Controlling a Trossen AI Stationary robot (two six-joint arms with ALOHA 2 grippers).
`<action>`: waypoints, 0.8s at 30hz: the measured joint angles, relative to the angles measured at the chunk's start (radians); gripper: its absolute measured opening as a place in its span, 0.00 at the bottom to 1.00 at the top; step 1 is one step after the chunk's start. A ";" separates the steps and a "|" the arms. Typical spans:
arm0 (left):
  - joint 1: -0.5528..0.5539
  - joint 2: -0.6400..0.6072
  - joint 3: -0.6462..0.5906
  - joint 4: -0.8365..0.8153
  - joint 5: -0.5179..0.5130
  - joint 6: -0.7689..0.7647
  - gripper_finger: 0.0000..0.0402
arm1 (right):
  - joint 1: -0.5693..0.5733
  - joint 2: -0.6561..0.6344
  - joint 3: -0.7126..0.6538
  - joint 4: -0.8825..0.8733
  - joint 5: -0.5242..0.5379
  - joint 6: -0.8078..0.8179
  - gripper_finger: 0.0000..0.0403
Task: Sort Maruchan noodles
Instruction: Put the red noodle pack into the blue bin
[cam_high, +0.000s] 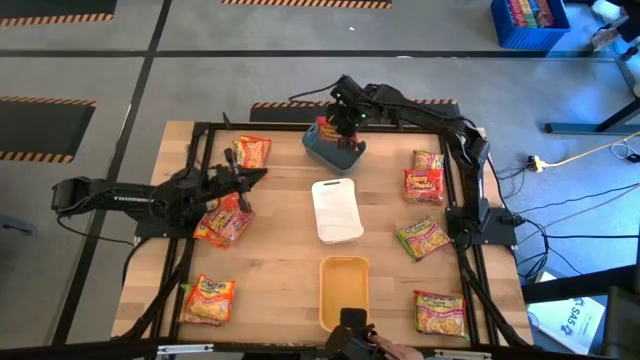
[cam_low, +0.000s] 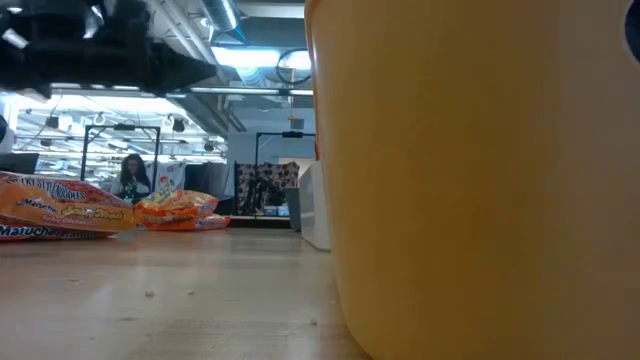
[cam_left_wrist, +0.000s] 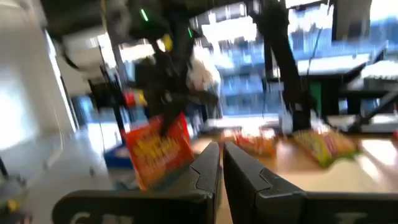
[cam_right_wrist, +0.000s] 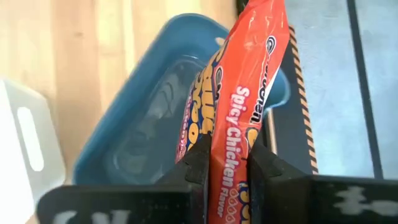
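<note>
- Right gripper (cam_right_wrist: 227, 163), far centre, fingers clamped on red crinkly Spicy Chicken noodle packet (cam_right_wrist: 245, 93), hanging just over blue-grey plastic tray (cam_right_wrist: 124, 124). Judgement: lower well inside rim before letting go, so packet lands flat.
- Left gripper (cam_left_wrist: 221, 163), left side, fingers pressed together, empty.
- Blue-grey tray looks otherwise empty; white rectangular tray (cam_high: 336, 210) and orange-yellow rectangular tray (cam_high: 343, 290) empty.
- Other noodle packets (cam_high: 224, 220) loose on wooden table (cam_high: 280, 260), left and right.
</note>
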 joint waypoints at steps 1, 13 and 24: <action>-0.001 0.037 0.030 -0.049 -0.015 -0.009 0.04 | -0.004 0.000 0.000 -0.001 -0.010 0.000 0.11; 0.105 0.507 0.266 -0.184 -0.032 -0.178 0.04 | -0.028 0.000 -0.099 0.122 -0.030 -0.028 0.11; 0.208 0.819 0.422 -0.184 0.076 -0.216 0.04 | -0.107 -0.076 -0.098 0.083 0.142 0.102 0.11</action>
